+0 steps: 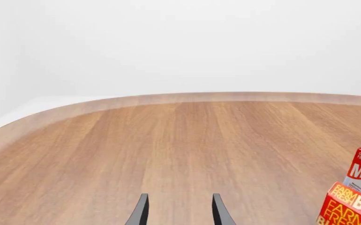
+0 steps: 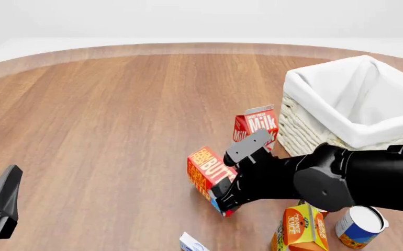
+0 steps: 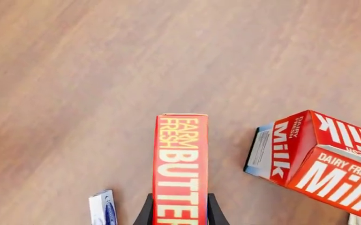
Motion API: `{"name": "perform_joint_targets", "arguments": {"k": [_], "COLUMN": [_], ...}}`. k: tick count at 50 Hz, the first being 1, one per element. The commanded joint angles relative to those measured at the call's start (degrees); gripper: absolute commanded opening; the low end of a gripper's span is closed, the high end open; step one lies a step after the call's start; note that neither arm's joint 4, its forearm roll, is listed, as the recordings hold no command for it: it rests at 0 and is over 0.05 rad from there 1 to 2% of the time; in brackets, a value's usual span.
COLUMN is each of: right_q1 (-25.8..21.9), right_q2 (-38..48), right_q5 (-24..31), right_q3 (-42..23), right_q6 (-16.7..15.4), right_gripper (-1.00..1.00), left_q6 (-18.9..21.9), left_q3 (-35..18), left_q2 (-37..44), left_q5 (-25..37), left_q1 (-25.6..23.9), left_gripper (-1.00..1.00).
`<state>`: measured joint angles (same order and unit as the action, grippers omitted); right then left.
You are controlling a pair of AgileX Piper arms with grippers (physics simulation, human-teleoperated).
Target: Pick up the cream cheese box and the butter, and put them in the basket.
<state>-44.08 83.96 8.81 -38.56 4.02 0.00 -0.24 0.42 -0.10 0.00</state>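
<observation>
Butter (image 3: 180,168) sits between the right gripper (image 3: 177,211) fingers, closed on it mid-desk beside the milk carton (image 2: 257,125). First pick in hand; next I lift and carry toward the basket (image 2: 313,123) at the right edge. Left gripper (image 1: 179,211) open, idle.

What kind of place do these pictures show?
Probably a simulated tabletop test scene with groceries: a bare round wooden table against a blank white backdrop, holding a milk carton, butter and a lined basket.

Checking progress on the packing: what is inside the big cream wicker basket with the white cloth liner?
Inside the cream wicker basket only its white cloth liner shows; the near rim hides the bottom, so contents there cannot be seen.
</observation>
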Motion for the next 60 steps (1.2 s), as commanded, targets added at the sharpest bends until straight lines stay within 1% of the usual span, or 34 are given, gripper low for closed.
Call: {"name": "perform_joint_targets", "arguments": {"k": [1,3,4,5,7,12,17,18,20,21,23,24,26,28,29,31,32,37,38,42,45,49,53,55,57,58,60], "right_q1": [-1.1,-2.5,-4.0,-5.5,-6.4,-5.6,-5.2,-4.9,-4.9,-4.4,-4.3,-4.1,-4.2,-3.5,-3.4,-2.9,-2.2,-0.3,0.8,2.3,4.2,6.3,9.2,10.8,12.4,12.7,13.1], "right_q2": [-4.4,-5.4,-6.4,-7.3,-8.9,-11.6,-13.4,-14.0,-15.0,-15.9,-16.5,-17.0,-17.6,-19.2,-19.3,-20.0,-21.5,-23.7,-24.6,-26.2,-28.0,-29.3,-30.2,-31.1,-31.2,-31.9,-32.5], "right_q5": [3.6,4.9,5.3,6.4,7.9,10.1,11.9,12.3,13.1,13.5,14.6,14.8,15.6,15.6,15.9,16.0,16.9,18.6,19.2,19.8,20.2,21.0,22.6,21.7,22.6,21.7,21.7], "right_q3": [-2.5,-3.4,-4.0,-4.9,-6.4,-8.5,-10.4,-10.9,-11.9,-12.5,-13.9,-14.2,-15.2,-15.5,-15.8,-16.0,-17.5,-19.7,-20.6,-21.7,-22.8,-24.7,-28.2,-27.5,-29.1,-28.0,-28.2], "right_q6": [0.6,1.2,2.2,2.4,2.9,1.7,1.8,1.3,1.4,0.4,0.7,-0.1,0.1,-1.9,-1.2,-1.6,-1.6,-2.3,-2.3,-2.2,-0.8,-0.3,1.2,2.0,2.6,3.1,3.6], "right_gripper": [-1.00,-1.00,-1.00,-1.00,-1.00,-1.00,-1.00,-1.00,-1.00,-1.00,-1.00,-1.00,-1.00,-1.00,-1.00,-1.00,-1.00,-1.00,-1.00,-1.00,-1.00,-1.00,-1.00,-1.00,-1.00,-1.00,-1.00], "left_q6": [0.0,0.0,0.0,0.0,0.0,0.0,0.0,0.0,0.0,0.0,0.0,0.0,0.0,0.0,0.0,0.0,0.0,0.0,0.0,0.0,0.0,0.0,0.0,0.0,0.0,0.0,0.0], "left_q3": [0.0,0.0,0.0,0.0,0.0,0.0,0.0,0.0,0.0,0.0,0.0,0.0,0.0,0.0,0.0,0.0,0.0,0.0,0.0,0.0,0.0,0.0,0.0,0.0,0.0,0.0,0.0], "left_q2": [0.0,0.0,0.0,0.0,0.0,0.0,0.0,0.0,0.0,0.0,0.0,0.0,0.0,0.0,0.0,0.0,0.0,0.0,0.0,0.0,0.0,0.0,0.0,0.0,0.0,0.0,0.0], "left_q5": [0.0,0.0,0.0,0.0,0.0,0.0,0.0,0.0,0.0,0.0,0.0,0.0,0.0,0.0,0.0,0.0,0.0,0.0,0.0,0.0,0.0,0.0,0.0,0.0,0.0,0.0,0.0], "left_q1": [0.0,0.0,0.0,0.0,0.0,0.0,0.0,0.0,0.0,0.0,0.0,0.0,0.0,0.0,0.0,0.0,0.0,0.0,0.0,0.0,0.0,0.0,0.0,0.0,0.0,0.0,0.0], "left_gripper": [1.00,1.00,1.00,1.00,1.00,1.00,1.00,1.00,1.00,1.00,1.00,1.00,1.00,1.00,1.00,1.00,1.00,1.00,1.00,1.00,1.00,1.00,1.00,1.00,1.00,1.00,1.00]}}
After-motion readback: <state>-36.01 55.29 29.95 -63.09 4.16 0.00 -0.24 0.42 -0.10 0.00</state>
